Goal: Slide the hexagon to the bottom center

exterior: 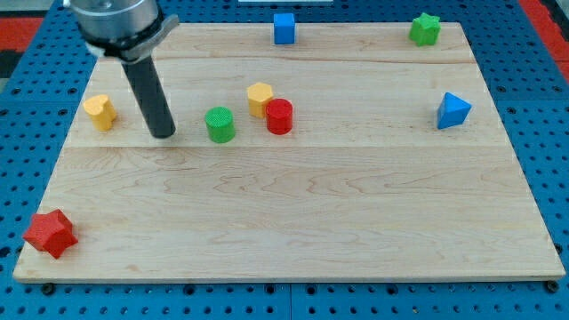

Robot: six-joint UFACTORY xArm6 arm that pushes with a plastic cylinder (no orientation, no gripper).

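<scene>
In the camera view, the yellow hexagon (260,98) sits on the wooden desk (293,231) in its top half, a little toward the left edge from centre, with the red cylinder (279,116) touching or just beside its lower right flank and the green cylinder (220,124) near its lower left. It looks a small, stiff, light block that should slide readily on the smooth wood, and may spin if pushed off-centre. There is nothing to grip it with: this arm has no fingers, so nothing opens or closes and nothing is held; the rod can only shove. My tip (164,135) rests on the desk between the yellow heart-like block (100,111), near the left edge, and the green cylinder, well apart from the hexagon and touching no block. By my judgement the push belongs on the hexagon's top face, driving it toward the middle of the bottom edge; the red cylinder sits partly in that path and may be carried along. Elsewhere lie a red star (50,233) at the bottom left corner, a blue cube (284,28) at the top edge, a green star (425,29) at the top right corner, and a blue triangle (453,110) by the right edge.
</scene>
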